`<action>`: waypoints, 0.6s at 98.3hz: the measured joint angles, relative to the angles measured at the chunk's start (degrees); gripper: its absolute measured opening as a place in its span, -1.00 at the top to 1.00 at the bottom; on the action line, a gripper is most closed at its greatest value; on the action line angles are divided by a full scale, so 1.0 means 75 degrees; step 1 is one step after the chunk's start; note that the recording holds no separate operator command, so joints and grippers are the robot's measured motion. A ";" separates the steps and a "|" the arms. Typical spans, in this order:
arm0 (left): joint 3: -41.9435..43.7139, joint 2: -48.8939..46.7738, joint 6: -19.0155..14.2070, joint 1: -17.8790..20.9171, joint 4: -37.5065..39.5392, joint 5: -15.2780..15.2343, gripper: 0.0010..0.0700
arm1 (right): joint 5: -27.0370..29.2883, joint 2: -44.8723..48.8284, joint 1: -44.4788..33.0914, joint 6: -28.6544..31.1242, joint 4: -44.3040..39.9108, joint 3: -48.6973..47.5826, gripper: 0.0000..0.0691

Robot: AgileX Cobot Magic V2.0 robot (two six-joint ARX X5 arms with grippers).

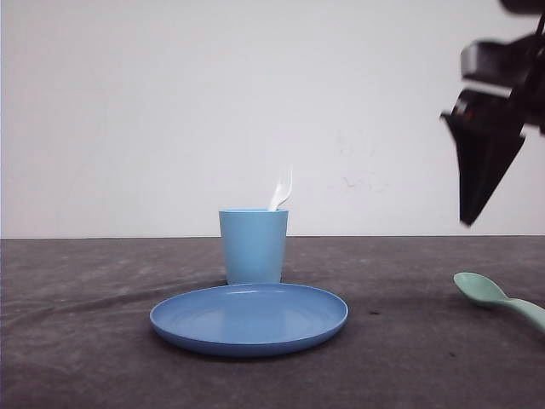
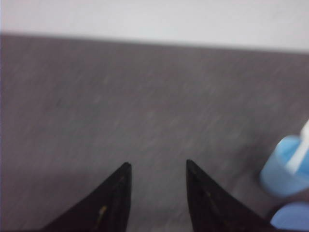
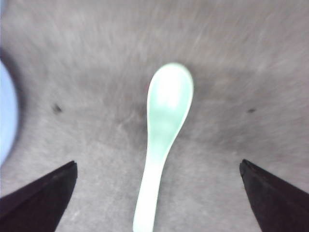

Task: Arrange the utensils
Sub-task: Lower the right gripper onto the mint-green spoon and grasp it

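Note:
A white fork (image 1: 282,189) stands tines-up inside the light blue cup (image 1: 253,245). The mint-green spoon (image 1: 481,290) lies flat on the dark table at the right, its bowl pointing toward the back of the table. My right gripper (image 1: 469,213) hangs in the air above it. In the right wrist view the right gripper (image 3: 158,164) is open wide, and the spoon (image 3: 166,121) lies on the table below, centred between the two fingers. My left gripper (image 2: 158,164) is open over bare table, with the cup (image 2: 282,171) and fork (image 2: 302,145) off to one side.
A blue round plate (image 1: 249,318) sits in front of the cup at the table's middle. Its edge (image 3: 6,111) shows beside the spoon in the right wrist view. A white wall stands behind the table.

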 joint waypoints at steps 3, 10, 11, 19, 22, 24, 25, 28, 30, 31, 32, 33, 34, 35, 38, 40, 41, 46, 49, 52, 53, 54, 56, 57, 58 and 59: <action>0.0000 -0.0023 0.0055 0.0003 -0.0210 -0.0087 0.45 | -0.0003 0.0128 0.0020 0.0026 0.0020 0.0000 -0.97; 0.0000 -0.0023 0.0184 0.0009 -0.0565 -0.0286 0.45 | 0.0003 0.0408 0.0090 0.0085 0.0111 0.0000 -0.97; 0.0000 -0.0020 0.0192 0.0009 -0.0612 -0.0315 0.45 | 0.0009 0.0443 0.0099 0.0090 0.0128 0.0000 -0.97; 0.0000 0.0012 0.0271 0.0009 -0.0889 -0.0399 0.45 | 0.0058 0.0729 0.0175 0.0131 0.0271 0.0000 -0.97; 0.0000 0.0032 0.0286 0.0009 -0.0962 -0.0399 0.45 | 0.0146 0.0828 0.0213 0.0143 0.0297 0.0000 -0.97; 0.0000 0.0041 0.0306 0.0006 -0.1000 -0.0399 0.45 | 0.0198 0.0898 0.0245 0.0154 0.0303 0.0000 -0.97; 0.0000 0.0047 0.0312 0.0009 -0.1014 -0.0402 0.45 | 0.0219 0.0924 0.0256 0.0166 0.0306 0.0000 -0.96; 0.0000 0.0058 0.0326 0.0009 -0.1058 -0.0402 0.45 | 0.0259 0.1023 0.0291 0.0201 0.0309 0.0000 -0.94; 0.0000 0.0061 0.0329 0.0006 -0.1072 -0.0402 0.45 | 0.0300 0.1078 0.0315 0.0216 0.0312 0.0000 -0.91; 0.0000 0.0061 0.0329 0.0006 -0.1078 -0.0402 0.45 | 0.0318 0.1113 0.0326 0.0227 0.0312 0.0000 -0.90; 0.0000 0.0058 0.0329 0.0006 -0.1078 -0.0402 0.45 | 0.0338 0.1142 0.0344 0.0236 0.0315 0.0000 -0.88; 0.0000 0.0058 0.0329 0.0009 -0.1078 -0.0399 0.45 | 0.0350 0.1172 0.0356 0.0251 0.0318 0.0000 -0.86; 0.0000 0.0058 0.0332 0.0006 -0.1075 -0.0402 0.45 | 0.0367 0.1212 0.0373 0.0251 0.0323 0.0000 -0.83; 0.0000 0.0058 0.0332 0.0006 -0.1070 -0.0402 0.45 | 0.0367 0.1244 0.0388 0.0256 0.0321 0.0000 -0.81; 0.0000 0.0058 0.0332 0.0006 -0.1058 -0.0402 0.45 | 0.0382 0.1314 0.0414 0.0262 0.0326 0.0000 -0.75; 0.0000 0.0058 0.0332 0.0009 -0.1052 -0.0402 0.45 | 0.0385 0.1361 0.0446 0.0277 0.0329 0.0000 -0.70; 0.0000 0.0058 0.0332 0.0009 -0.1046 -0.0402 0.45 | 0.0388 0.1378 0.0458 0.0280 0.0335 0.0000 -0.68; 0.0000 0.0058 0.0332 0.0006 -0.1046 -0.0402 0.45 | 0.0411 0.1469 0.0516 0.0289 0.0399 0.0000 -0.58; 0.0000 0.0058 0.0332 0.0006 -0.1043 -0.0402 0.45 | 0.0437 0.1512 0.0551 0.0303 0.0475 0.0000 -0.53; 0.0000 0.0058 0.0332 0.0006 -0.1043 -0.0402 0.45 | 0.0516 0.1553 0.0583 0.0312 0.0565 0.0000 -0.49; 0.0000 0.0058 0.0332 0.0006 -0.1046 -0.0402 0.45 | 0.0551 0.1562 0.0600 0.0312 0.0597 0.0000 -0.48; 0.0000 0.0058 0.0332 0.0009 -0.1043 -0.0402 0.45 | 0.0583 0.1574 0.0609 0.0315 0.0632 0.0000 -0.47; 0.0000 0.0058 0.0332 0.0006 -0.1043 -0.0402 0.45 | 0.0641 0.1594 0.0629 0.0318 0.0699 0.0000 -0.45; 0.0000 0.0058 0.0332 0.0006 -0.1046 -0.0402 0.45 | 0.0679 0.1600 0.0644 0.0321 0.0734 0.0000 -0.44; 0.0000 0.0058 0.0332 0.0006 -0.1043 -0.0402 0.45 | 0.0711 0.1609 0.0653 0.0326 0.0772 0.0000 -0.43; 0.0000 0.0058 0.0332 0.0009 -0.1043 -0.0402 0.45 | 0.0746 0.1612 0.0659 0.0332 0.0804 0.0000 -0.42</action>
